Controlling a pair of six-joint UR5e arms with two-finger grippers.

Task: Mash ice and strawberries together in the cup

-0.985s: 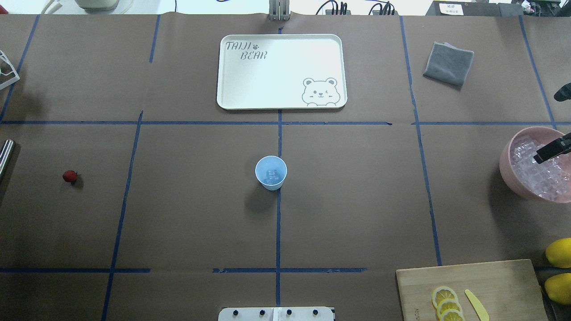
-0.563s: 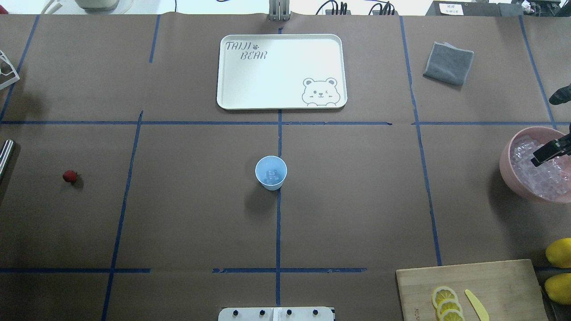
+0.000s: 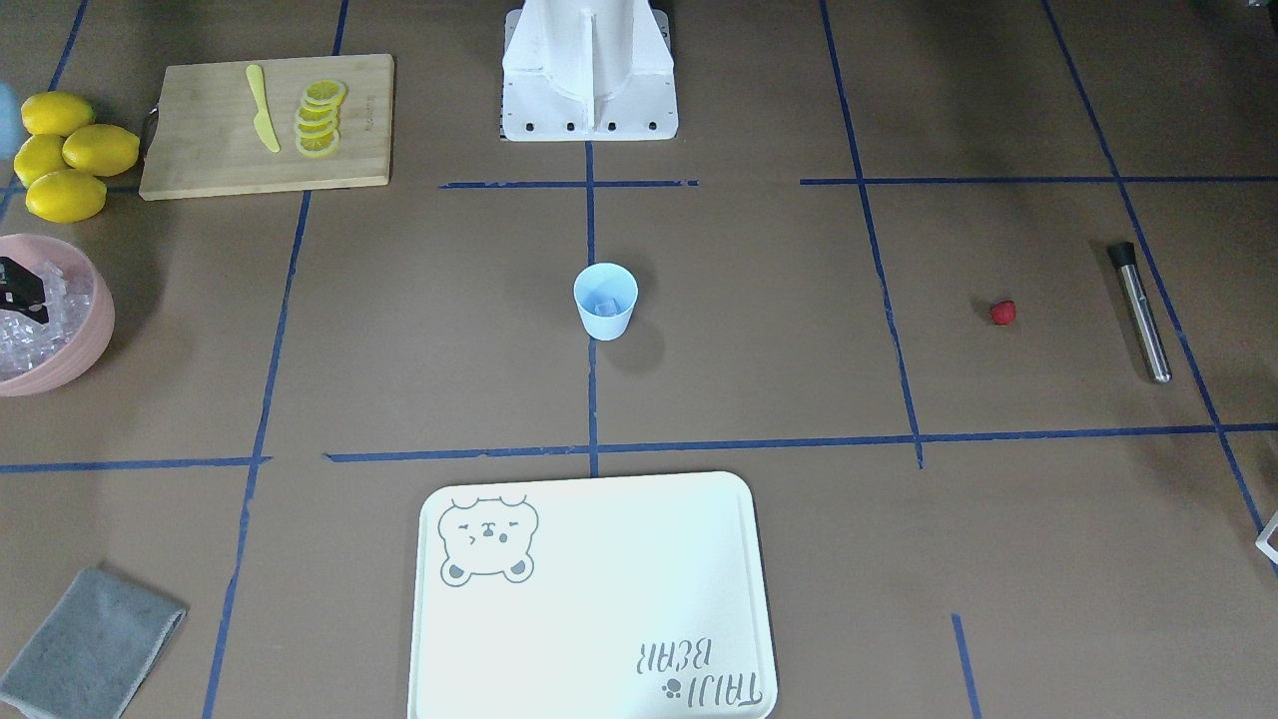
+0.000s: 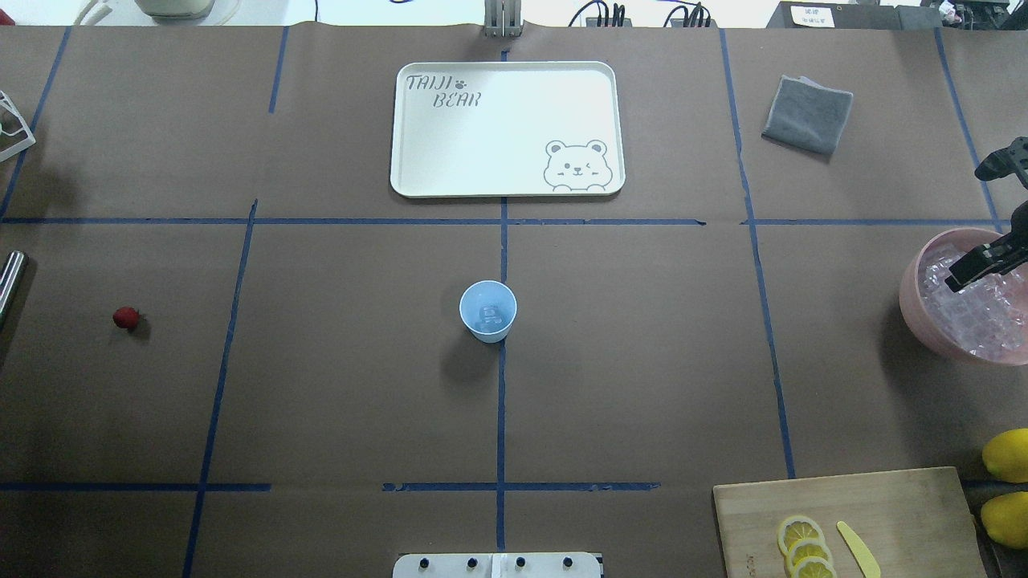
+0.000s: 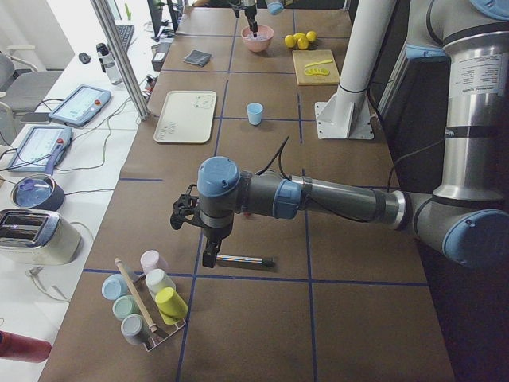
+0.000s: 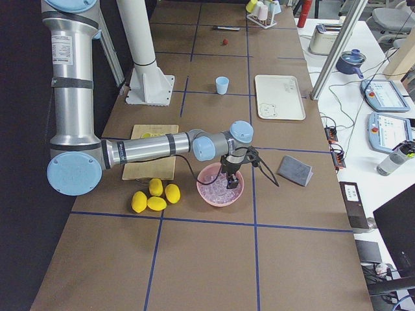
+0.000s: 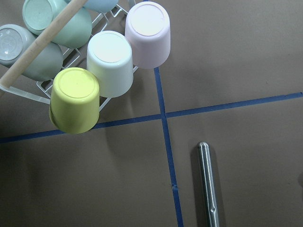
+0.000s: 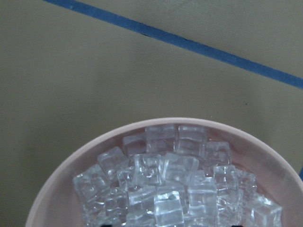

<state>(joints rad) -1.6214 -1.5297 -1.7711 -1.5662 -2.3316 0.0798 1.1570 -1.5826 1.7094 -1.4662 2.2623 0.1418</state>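
Ice in pink bowl at right edge, just under right gripper, jaw spacing can't tell.

**Other stuff on the table**

The white bear tray sat on the centre line, with a grey cloth well off to one side. The wooden board carried lemon slices and a yellow knife. Four whole lemons sat just beside it, and a pink bowl was near those. A steel rod lay flat near a rack of upturned cups.

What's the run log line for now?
right fingers: over clear ice cubes in wide pink bowl | pale blue plastic cup: upright, table centre | small red strawberry: untouched on table | left arm: by steel rod
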